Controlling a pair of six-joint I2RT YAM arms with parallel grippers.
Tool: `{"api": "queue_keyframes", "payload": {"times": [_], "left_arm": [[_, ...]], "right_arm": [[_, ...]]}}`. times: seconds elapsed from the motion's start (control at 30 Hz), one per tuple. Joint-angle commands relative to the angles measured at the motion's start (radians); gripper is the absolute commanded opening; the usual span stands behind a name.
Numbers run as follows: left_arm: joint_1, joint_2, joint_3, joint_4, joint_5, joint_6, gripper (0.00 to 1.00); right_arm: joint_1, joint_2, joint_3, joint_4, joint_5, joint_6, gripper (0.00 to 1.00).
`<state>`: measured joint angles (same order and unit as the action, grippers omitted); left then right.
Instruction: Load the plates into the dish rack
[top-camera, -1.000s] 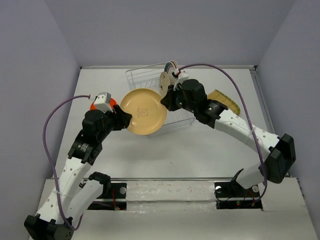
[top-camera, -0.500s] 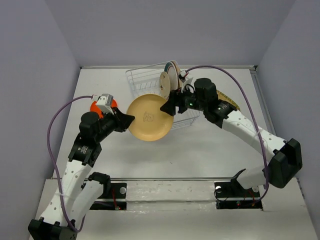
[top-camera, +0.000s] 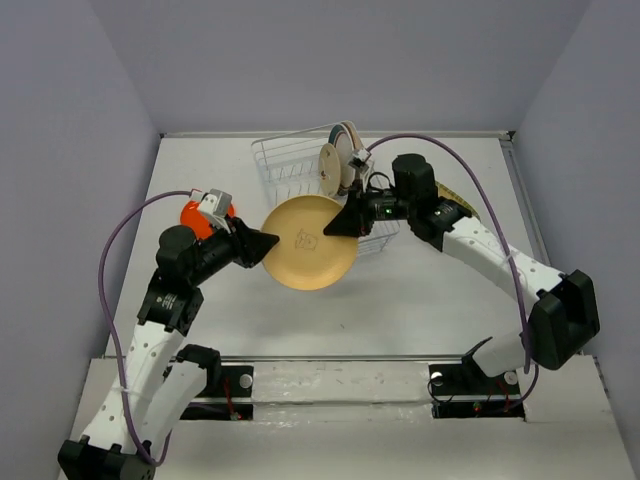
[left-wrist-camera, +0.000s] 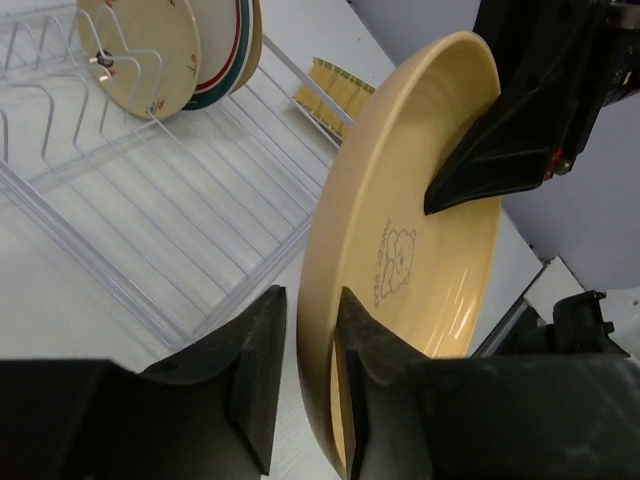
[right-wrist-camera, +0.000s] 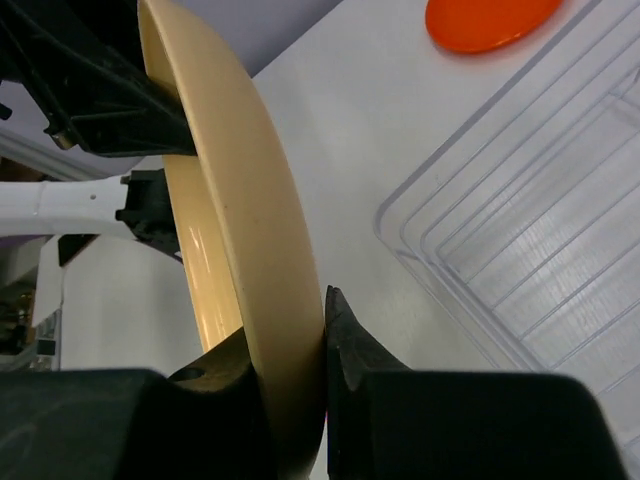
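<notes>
Held item: tan round glossy plate (top-camera: 310, 243), tilted on edge between both grippers, just in front of the white wire dish rack (top-camera: 285, 165).
Left side: left gripper (top-camera: 268, 243) has its fingers open around the plate's left rim.
Right side: right gripper (top-camera: 342, 226) has its fingers pinching the opposite rim.
Rack contents: cream plate (top-camera: 329, 170) and teal-rimmed plate (top-camera: 346, 150), upright at its right end.
Loose items: orange-red plate (top-camera: 190, 213) lies flat on the white table (top-camera: 400, 300) behind the left gripper; yellow-green striped plate (top-camera: 457, 198) lies right of the rack, partly under the right arm.

Lab test cell — plain lavender walls (top-camera: 350, 60), white table (top-camera: 420, 300).
</notes>
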<state>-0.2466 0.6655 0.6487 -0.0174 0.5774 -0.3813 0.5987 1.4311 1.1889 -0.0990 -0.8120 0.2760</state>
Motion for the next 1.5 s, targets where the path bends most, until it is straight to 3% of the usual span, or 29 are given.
{"api": "queue_keyframes", "payload": {"times": [0.0,0.07,0.1,0.2,0.27,0.4,0.47,0.7,1.03,1.47], "left_arm": [[0.006,0.016,0.023,0.031,-0.126,0.028,0.6],[0.007,0.016,0.028,-0.011,-0.164,0.044,0.88],[0.006,0.008,0.037,-0.047,-0.251,0.051,0.99],[0.009,-0.036,0.042,-0.085,-0.428,0.053,0.99],[0.009,-0.07,0.058,-0.099,-0.493,0.05,0.99],[0.009,-0.119,0.077,-0.127,-0.595,0.055,0.99],[0.009,-0.133,0.056,-0.11,-0.587,0.05,0.99],[0.009,-0.095,0.022,-0.069,-0.453,0.042,0.99],[-0.014,-0.084,0.019,-0.061,-0.427,0.047,0.99],[-0.016,-0.09,0.014,-0.056,-0.427,0.045,0.99]], "right_arm": [[0.013,0.046,0.067,0.087,-0.08,0.08,0.07],[0.013,0.055,0.098,0.073,-0.008,0.1,0.07],[0.013,0.078,0.147,0.055,0.122,0.107,0.07],[0.013,0.153,0.275,-0.027,0.392,0.159,0.07],[0.013,0.195,0.331,-0.03,0.471,0.193,0.07],[0.013,0.259,0.417,-0.036,0.768,0.264,0.07],[0.013,0.294,0.457,-0.036,1.007,0.27,0.07],[0.07,0.429,0.602,0.022,1.396,0.145,0.07],[0.127,0.64,0.779,0.059,1.645,-0.176,0.07],[0.174,0.755,0.865,-0.002,1.622,-0.176,0.07]]}}
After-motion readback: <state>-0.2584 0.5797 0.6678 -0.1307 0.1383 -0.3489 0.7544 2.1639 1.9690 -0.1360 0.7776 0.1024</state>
